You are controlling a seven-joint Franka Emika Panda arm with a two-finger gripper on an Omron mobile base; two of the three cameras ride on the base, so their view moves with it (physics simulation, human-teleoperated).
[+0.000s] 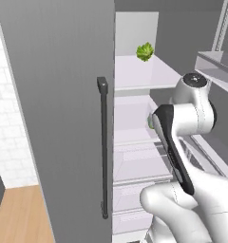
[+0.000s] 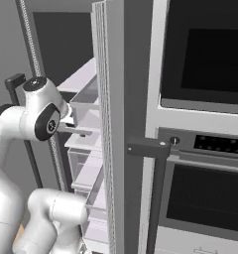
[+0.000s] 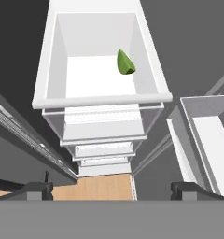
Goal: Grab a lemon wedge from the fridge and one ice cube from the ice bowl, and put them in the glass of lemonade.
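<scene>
Here, inside the tall grey double-door fridge (image 1: 59, 95), the white arm's two-finger gripper (image 3: 111, 189) hangs with its jaws spread wide and nothing between them, its small dark fingertips (image 3: 37, 189) standing far apart at the bottom of the hand view. The small yellow-green lemon wedge (image 3: 125, 63) lies on the white floor of a shallow white shelf tray (image 3: 102, 99), close to the tray's right wall and toward its far end as the hand camera sees it. The relation that matters: the wedge sits well ahead of the pincer along its line of sight and slightly right of centre, well apart from both fingertips, with the tray's front rim between them. Its long axis runs roughly up the hand view, pointed tip away from the gripper, so the open jaws appear set to straddle its narrow width. In the left base view a sliver of the wedge peeks out beside the arm's dark wrist link on the middle shelf, below a ruffled leafy green clump (image 1: 145, 51) on the shelf above. The black-fronted oven column (image 2: 205, 124) stands to the right of the open fridge door. By the look of it, the reach for the wedge is not yet made.
</scene>
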